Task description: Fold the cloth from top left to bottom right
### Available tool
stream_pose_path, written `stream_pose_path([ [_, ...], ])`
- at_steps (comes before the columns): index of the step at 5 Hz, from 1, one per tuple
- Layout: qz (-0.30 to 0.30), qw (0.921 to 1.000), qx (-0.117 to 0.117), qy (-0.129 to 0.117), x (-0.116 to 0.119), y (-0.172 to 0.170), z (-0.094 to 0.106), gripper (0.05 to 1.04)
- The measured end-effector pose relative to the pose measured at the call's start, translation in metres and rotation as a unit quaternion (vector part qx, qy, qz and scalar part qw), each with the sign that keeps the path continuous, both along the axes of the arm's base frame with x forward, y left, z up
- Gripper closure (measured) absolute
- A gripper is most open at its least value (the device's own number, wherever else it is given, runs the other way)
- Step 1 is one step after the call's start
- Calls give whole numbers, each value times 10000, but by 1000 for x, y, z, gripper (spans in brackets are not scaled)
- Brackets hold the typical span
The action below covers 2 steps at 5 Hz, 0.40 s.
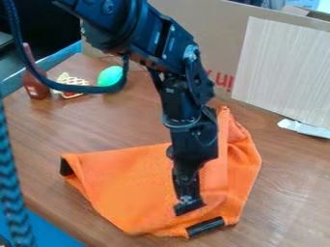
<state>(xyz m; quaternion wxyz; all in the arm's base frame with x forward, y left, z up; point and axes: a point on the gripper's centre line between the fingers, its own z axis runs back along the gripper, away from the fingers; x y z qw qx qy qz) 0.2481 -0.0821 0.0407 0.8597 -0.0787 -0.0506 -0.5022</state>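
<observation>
The gripper (188, 206) hangs down over the lower middle of the orange cloth (129, 181), its tip low at the fabric near the cloth's front edge; whether it touches cannot be told. The cloth lies spread on the wooden table (90, 128), with a raised, bunched part along its right side and a black patch at its left corner. Another black patch lies at the bottom edge, just right of the gripper. The arm covers part of the cloth's upper middle.
Behind at the left are a brown bottle (35, 83), a lattice-patterned toy (71, 85) and a green oval object (110, 75). A cardboard box (193, 19) and a pale board (283, 72) stand along the back; a white item (304, 128) lies at right.
</observation>
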Motion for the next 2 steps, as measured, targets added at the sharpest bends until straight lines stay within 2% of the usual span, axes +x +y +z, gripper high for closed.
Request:
stream_pose_path([
  [1, 109, 9994, -64, 309, -6, 7, 2, 322],
  [2, 155, 9982, -104, 562, -9, 19, 9, 93],
])
